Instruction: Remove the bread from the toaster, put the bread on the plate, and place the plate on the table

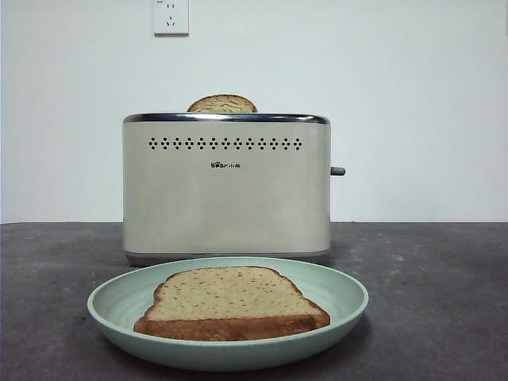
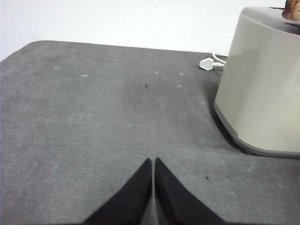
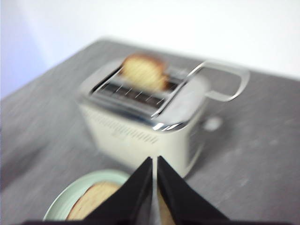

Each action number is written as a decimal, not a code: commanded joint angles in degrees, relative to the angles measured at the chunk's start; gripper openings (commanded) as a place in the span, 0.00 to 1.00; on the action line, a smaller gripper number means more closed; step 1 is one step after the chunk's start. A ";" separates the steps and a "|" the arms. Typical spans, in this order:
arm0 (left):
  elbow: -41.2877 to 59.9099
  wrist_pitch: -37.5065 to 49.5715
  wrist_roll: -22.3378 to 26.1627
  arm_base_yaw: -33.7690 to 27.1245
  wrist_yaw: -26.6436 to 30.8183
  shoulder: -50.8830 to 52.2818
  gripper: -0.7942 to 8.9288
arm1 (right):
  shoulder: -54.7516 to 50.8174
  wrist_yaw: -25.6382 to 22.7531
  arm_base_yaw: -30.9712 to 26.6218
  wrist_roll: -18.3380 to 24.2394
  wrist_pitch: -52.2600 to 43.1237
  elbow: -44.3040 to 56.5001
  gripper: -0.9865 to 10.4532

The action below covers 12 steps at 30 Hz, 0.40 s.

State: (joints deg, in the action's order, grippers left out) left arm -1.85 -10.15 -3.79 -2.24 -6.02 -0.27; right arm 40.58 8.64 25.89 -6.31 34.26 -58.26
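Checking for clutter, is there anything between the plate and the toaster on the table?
Nothing: in the front view only a bare strip of table separates the plate from the toaster.

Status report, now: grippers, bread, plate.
Left gripper shut, low over bare table beside toaster. Right gripper shut, empty, high up to the right of plate. Bread flat on plate, plate on table. Second slice in toaster. Nothing in the way.
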 commanded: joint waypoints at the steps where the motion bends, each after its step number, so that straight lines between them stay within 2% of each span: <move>1: 1.14 -0.66 -0.04 -0.15 0.00 0.09 0.09 | -2.64 3.54 -7.21 0.94 -3.45 4.33 0.09; 3: 1.14 -0.66 -0.04 -0.15 0.00 0.09 0.09 | -6.32 5.55 -12.72 1.20 -8.33 9.49 0.09; 8: 1.14 -0.66 -0.04 -0.15 0.00 0.09 0.09 | -15.74 5.88 -21.62 1.70 -21.03 23.43 0.09; 12: 1.14 -0.66 -0.04 -0.15 -0.02 0.09 0.09 | -21.55 5.73 -24.11 2.69 -28.96 32.68 0.09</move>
State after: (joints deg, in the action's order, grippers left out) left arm -1.85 -10.15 -3.79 -2.24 -6.02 -0.27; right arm 19.25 14.37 1.89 -4.64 6.66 -26.81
